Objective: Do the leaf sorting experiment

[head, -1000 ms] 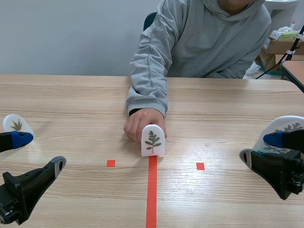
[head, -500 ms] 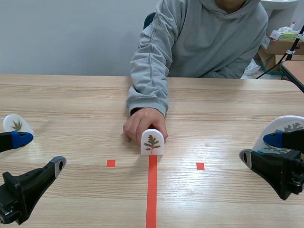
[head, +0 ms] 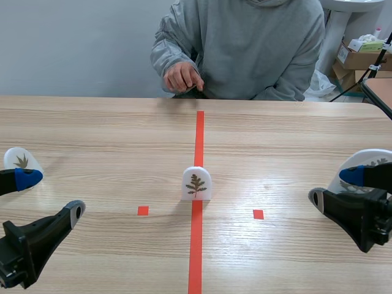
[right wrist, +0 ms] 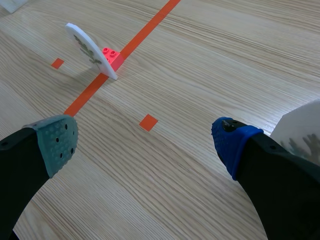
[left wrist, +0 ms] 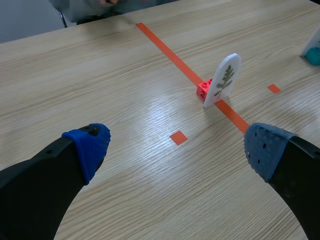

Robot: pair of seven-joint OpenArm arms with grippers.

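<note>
Three leaf cards are seen: a middle card (head: 196, 183), a left card (head: 21, 160) and a right card (head: 367, 164). One red block (left wrist: 204, 89) is found behind the middle card. Two grippers are counted: a left gripper (head: 51, 195) and a right gripper (head: 335, 188). One person (head: 245, 43) is seen, and one hand (head: 182, 76) is shown.

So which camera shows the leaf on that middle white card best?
The scene view: the leaf card faces it squarely, so the whole leaf shows. Both wrist views see the card slanted from the side, which squeezes the leaf, but they show a red block behind it.
</note>
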